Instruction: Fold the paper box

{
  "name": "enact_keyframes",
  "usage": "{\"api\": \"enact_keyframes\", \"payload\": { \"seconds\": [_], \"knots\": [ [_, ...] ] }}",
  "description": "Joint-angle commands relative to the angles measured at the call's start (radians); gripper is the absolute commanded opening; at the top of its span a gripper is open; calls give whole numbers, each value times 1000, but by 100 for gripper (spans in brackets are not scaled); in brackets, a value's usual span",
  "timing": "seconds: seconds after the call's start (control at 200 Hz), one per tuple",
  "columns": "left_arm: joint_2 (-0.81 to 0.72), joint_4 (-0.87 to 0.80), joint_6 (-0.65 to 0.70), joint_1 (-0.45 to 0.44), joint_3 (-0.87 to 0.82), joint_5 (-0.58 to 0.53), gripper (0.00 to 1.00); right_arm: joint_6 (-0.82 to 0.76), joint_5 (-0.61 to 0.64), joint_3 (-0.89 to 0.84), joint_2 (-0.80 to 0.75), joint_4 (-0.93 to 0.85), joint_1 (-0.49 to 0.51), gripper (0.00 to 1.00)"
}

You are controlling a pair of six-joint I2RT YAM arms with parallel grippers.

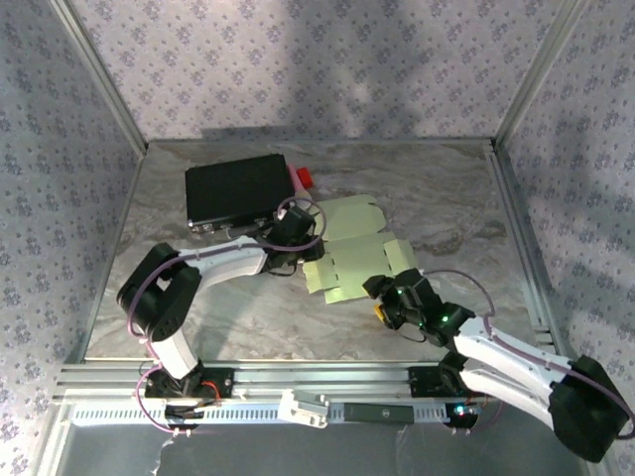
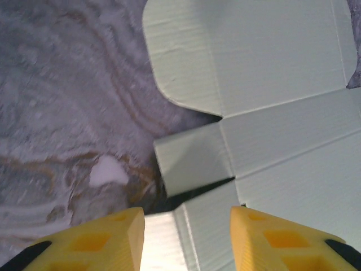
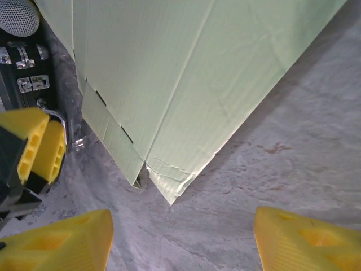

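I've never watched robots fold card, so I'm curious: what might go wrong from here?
The paper box looks ungripped on the smooth table; a push may slide it instead of folding. Its near corner already looks crumpled and could crush further. The left pincer and right pincer work close together and might bump.

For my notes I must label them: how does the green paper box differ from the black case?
The paper box is pale green, the black case black. The paper box is a thin die-cut sheet with flaps and creases; the black case is thicker, closed, with metal latches. The paper box lies mid-table; the black case farther back, left. Both rest on the table.
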Motion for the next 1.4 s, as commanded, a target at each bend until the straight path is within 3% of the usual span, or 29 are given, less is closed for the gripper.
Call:
{"api": "enact_keyframes", "payload": {
  "seconds": [0.0,0.215,0.445,0.805,1.394],
  "knots": [
    [55,-42,63,2,53,24,43,130,85,-10,107,169,59,69],
    [89,-8,65,16,43,55,43,161,77,36,318,346,99,68],
    [119,33,52,14,14,98,41,140,79,53,422,429,78,64],
    [105,96,8,-5,-46,105,40,56,81,65,410,464,5,59],
    [56,94,-20,-12,-34,124,40,-7,121,37,402,574,4,56]
  ]
}}
